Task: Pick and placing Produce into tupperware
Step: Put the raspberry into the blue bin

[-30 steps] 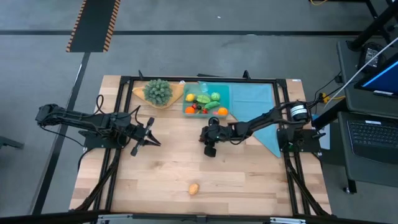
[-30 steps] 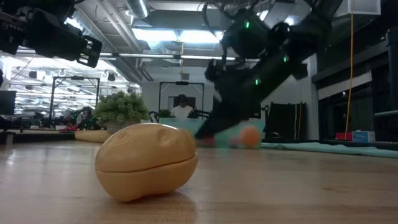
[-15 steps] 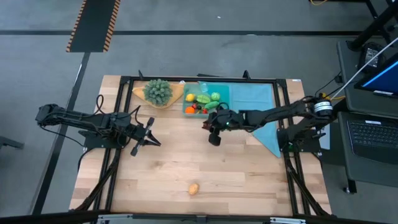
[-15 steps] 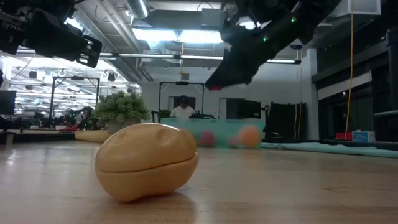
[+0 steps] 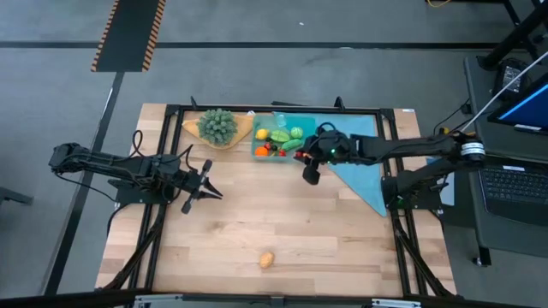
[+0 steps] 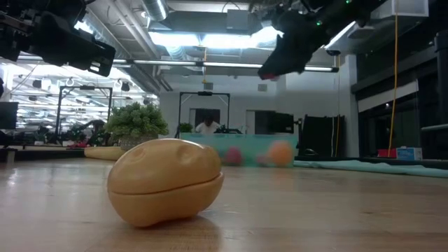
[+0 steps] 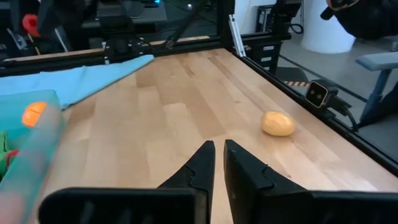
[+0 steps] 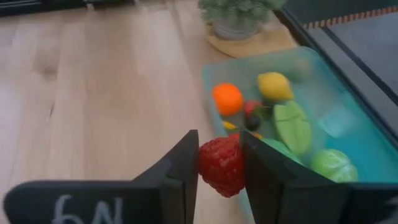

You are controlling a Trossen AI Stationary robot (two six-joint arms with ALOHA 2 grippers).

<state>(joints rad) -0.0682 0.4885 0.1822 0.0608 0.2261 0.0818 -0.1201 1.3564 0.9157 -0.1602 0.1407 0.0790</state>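
Strawberry sits pinched in the right gripper at the tupperware's near edge; released here, it could roll onto the table. Left gripper waits nearly shut.

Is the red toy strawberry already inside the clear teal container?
Not yet. The right gripper holds the red toy strawberry at the clear teal container's rim.
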